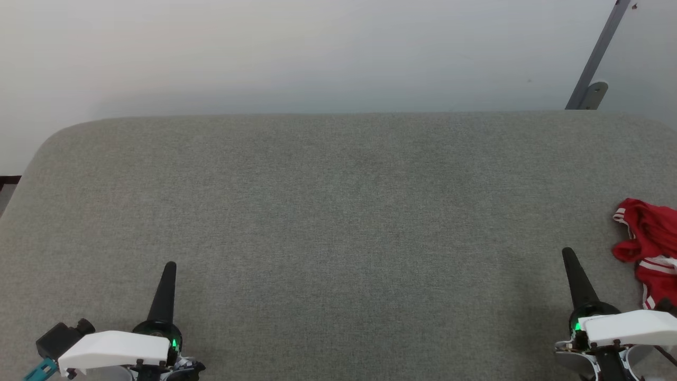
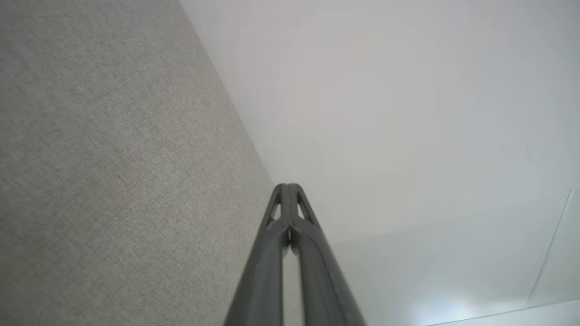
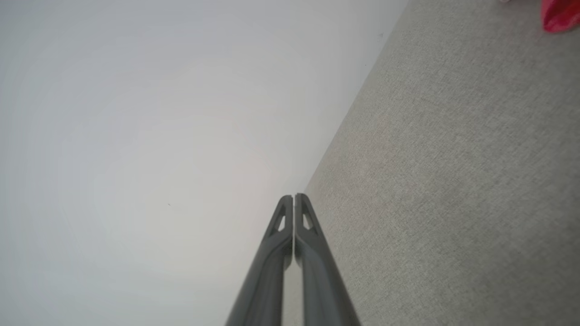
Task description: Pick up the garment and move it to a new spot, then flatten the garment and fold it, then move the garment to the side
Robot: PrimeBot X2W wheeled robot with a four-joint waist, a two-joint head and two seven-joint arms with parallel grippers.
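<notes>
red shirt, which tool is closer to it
Right. The right tool is just beside the red shirt, not touching; the left tool is far across the grey surface.

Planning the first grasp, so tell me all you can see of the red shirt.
The shirt is thin red fabric with red-and-white striped trim, crumpled in a heap. It lies on the grey cloth surface at the head view's right edge, partly cut off. The shut right tool stands left of it, apart.
</notes>
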